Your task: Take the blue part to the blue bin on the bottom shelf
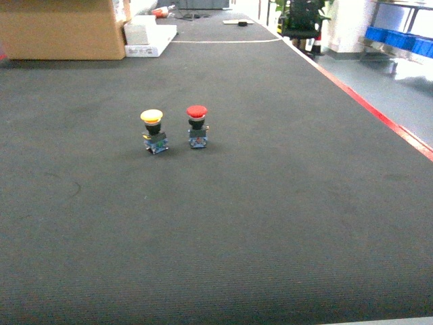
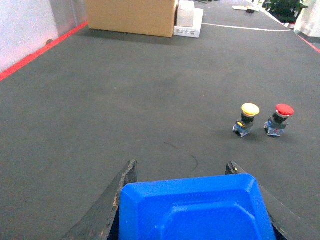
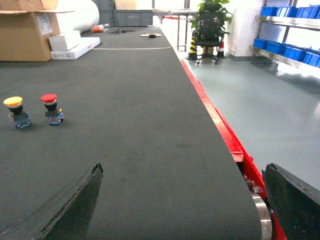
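The blue part [image 2: 195, 210], a smooth blue plastic piece with bevelled edges, fills the bottom of the left wrist view. My left gripper [image 2: 181, 167] is shut on it, with one black finger against each side. My right gripper [image 3: 184, 170] hangs open over the near right end of the dark belt, with nothing between its fingers. Neither gripper shows in the head view. Blue bins [image 3: 287, 49] stand in rows on a steel rack [image 3: 280, 56] far off to the right, also seen as blue bins [image 1: 400, 39] in the head view. Whether a rack level in view is the bottom shelf, I cannot tell.
A yellow push button [image 1: 153, 131] and a red push button [image 1: 197, 126] stand upright mid-belt. A cardboard box [image 1: 61, 30] and a white box [image 1: 150, 37] sit at the far end. The belt's red edge [image 1: 379, 115] runs along the right, with grey floor beyond it.
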You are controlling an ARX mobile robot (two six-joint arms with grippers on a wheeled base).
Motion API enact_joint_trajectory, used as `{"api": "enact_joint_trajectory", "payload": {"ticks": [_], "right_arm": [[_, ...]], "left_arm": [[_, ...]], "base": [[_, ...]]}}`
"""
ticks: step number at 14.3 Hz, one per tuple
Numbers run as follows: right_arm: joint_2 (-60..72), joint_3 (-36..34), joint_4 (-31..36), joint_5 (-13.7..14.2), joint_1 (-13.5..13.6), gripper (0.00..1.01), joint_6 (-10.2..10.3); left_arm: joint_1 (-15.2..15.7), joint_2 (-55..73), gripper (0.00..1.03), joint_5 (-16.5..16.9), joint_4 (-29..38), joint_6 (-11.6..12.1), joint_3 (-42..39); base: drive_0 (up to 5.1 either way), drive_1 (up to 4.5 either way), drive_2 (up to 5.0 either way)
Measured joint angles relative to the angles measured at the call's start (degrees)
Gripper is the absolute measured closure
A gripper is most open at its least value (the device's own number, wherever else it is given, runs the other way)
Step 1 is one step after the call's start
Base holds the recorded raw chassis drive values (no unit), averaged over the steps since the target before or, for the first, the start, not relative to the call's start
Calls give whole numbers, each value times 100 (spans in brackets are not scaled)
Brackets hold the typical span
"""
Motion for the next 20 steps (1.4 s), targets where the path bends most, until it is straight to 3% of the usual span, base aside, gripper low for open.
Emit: {"api": "enact_joint_trajectory", "payload": {"ticks": [20], "right_arm": [[0, 0, 0, 0, 0, 3, 0]], "left_arm": [[0, 0, 59, 2, 0, 2, 0]], "base": [[-160, -160, -160]]}}
